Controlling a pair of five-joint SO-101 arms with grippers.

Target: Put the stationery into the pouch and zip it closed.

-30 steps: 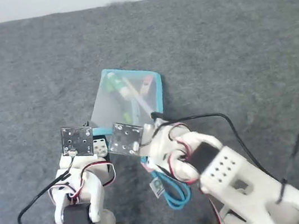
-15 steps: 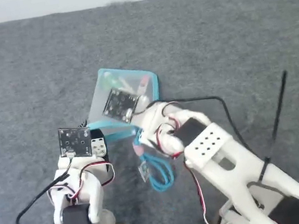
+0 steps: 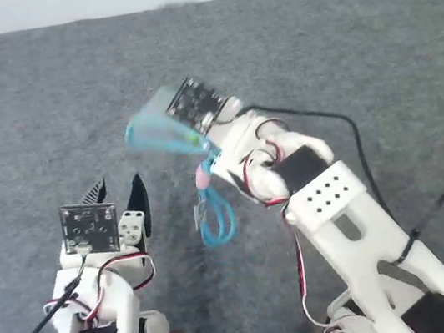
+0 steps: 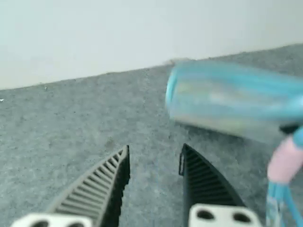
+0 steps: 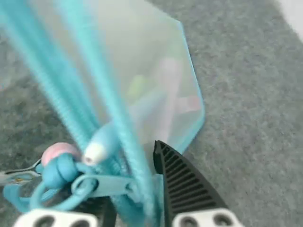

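Pouch [image 3: 153, 132] [image 3: 198, 140] hangs clamped in the right hand; tag [image 3: 201, 214] print unreadable.

High view: the translucent teal-edged pouch [image 3: 157, 130] is a smear, outline unclear. In my left wrist view its far end runs off the frame edge. Inside it the stationery [image 5: 158, 90] is just soft green and pink blobs, can't tell which item is which. On my right gripper [image 5: 135, 179] one black finger [image 5: 182, 189] is visible, the other sits mostly behind the blurred teal cord loop [image 5: 107, 101]. The small tag [image 3: 202, 214] on that cord is too small to make out.
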